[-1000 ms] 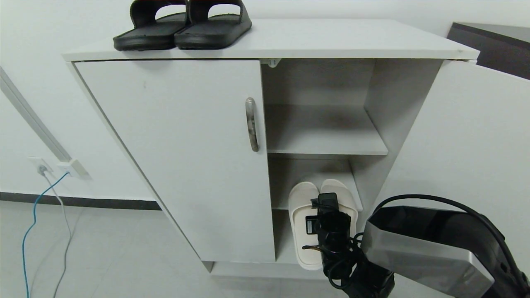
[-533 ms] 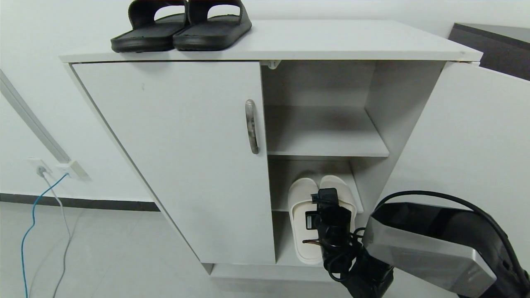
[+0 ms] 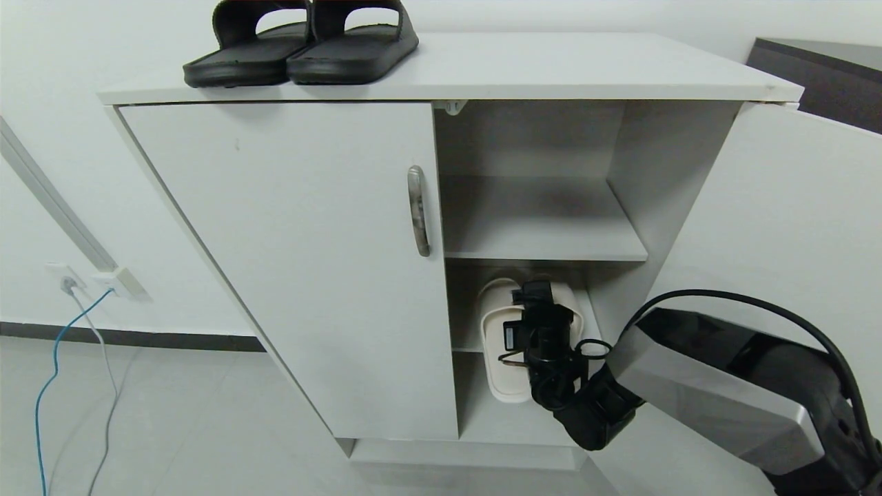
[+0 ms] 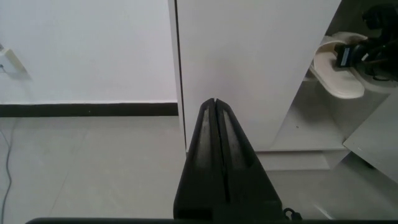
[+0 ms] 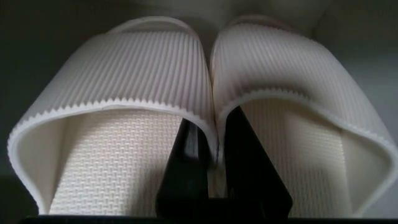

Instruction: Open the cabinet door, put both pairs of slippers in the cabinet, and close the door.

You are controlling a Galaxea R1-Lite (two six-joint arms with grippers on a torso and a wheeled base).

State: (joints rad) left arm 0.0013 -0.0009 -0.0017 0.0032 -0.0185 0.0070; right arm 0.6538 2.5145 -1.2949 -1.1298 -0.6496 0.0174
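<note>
You face a white wall (image 3: 41,103) above a pale grey tiled floor (image 3: 172,427), with a dark skirting strip (image 3: 138,337) where they meet. Against the wall stands a white cabinet (image 3: 551,65). Its right door (image 3: 778,220) is swung wide open, and its left door (image 3: 296,262) is closed.

Inside the open half, the upper shelf (image 3: 544,227) is bare. On the middle shelf (image 3: 465,331) below it is the pair of white slippers (image 3: 497,344). Their long axis runs front to back, with toes toward the cabinet's back. Their heels jut out past the shelf's front edge.

The black slippers (image 3: 303,45) sit side by side on the left end of the cabinet top. Their toes point toward the wall and their heels are at the front edge.

Your right gripper (image 5: 214,155) has one finger inside each white slipper and pinches the two inner side walls together. Your left gripper (image 4: 215,143) hangs above the floor in front of the closed door. Its fingers are pressed together with nothing between them.

A metal handle (image 3: 417,210) stands upright on the closed door's inner edge. Low on the wall to the left is a socket (image 3: 65,275). A blue cable (image 3: 52,379) and a grey cable (image 3: 107,393) trail from it to the floor.

A small label (image 3: 510,336) on the right wrist is too small to read.
</note>
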